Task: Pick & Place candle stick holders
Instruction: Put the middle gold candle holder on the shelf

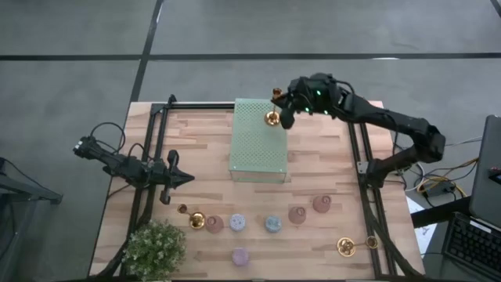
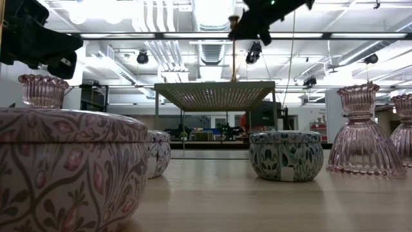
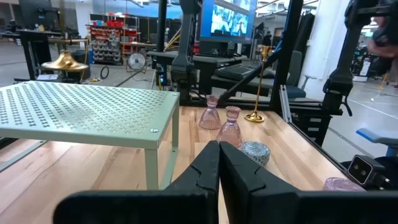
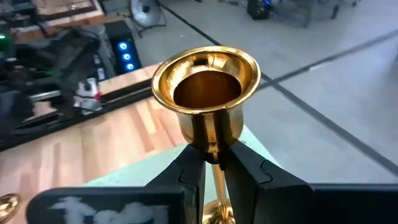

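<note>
Your right gripper [image 4: 211,163] pinches a gold candle holder [image 4: 206,93] by its stem above the green block [image 1: 259,139]. Your left gripper [image 3: 219,163] waits over the desk [image 1: 321,160], fingers together and empty.

A perforated block [image 1: 259,139] stands mid-desk [image 1: 329,168] toward the far edge; a row of candle stick holders [image 1: 272,224] lines the near edge, and a plant [image 1: 155,249] fills the near left corner.

Gold holder's [image 4: 206,93] base visible below the right tool [image 4: 212,163].
</note>
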